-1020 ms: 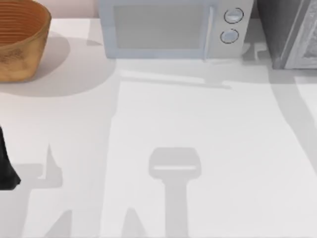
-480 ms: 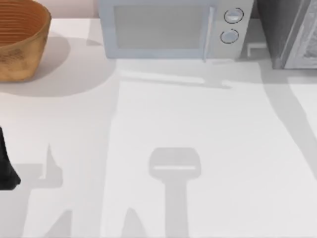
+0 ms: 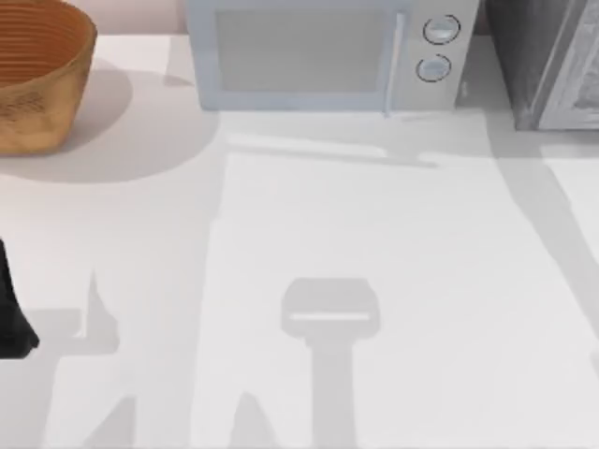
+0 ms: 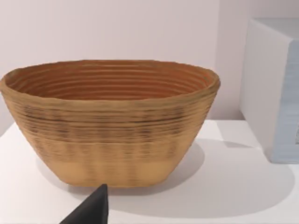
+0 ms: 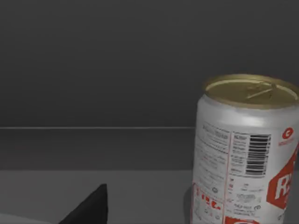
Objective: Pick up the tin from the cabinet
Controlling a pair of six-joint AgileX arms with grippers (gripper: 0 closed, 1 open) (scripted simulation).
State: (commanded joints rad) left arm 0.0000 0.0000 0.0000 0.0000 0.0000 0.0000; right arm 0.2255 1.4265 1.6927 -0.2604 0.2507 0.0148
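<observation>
The tin point(image 5: 245, 154) is a silver can with a gold lid, red markings and a barcode. It stands upright on the floor of the dark grey cabinet point(image 5: 93, 70) in the right wrist view. A dark tip of my right gripper point(image 5: 91, 207) shows at the picture's lower edge, apart from the tin and to one side of it. From above, the cabinet point(image 3: 543, 65) sits at the table's far right corner. My left arm point(image 3: 11, 313) is parked at the table's left edge.
A woven brown basket point(image 3: 37, 75) stands at the far left, and the left wrist camera faces it point(image 4: 110, 121). A pale blue microwave point(image 3: 328, 56) sits at the back middle, next to the cabinet. White tabletop point(image 3: 374, 243) spreads in front of them.
The small shadow beside the microwave's right side has gone, and the shadow band on the right of the table has shifted. The left arm has not moved.
</observation>
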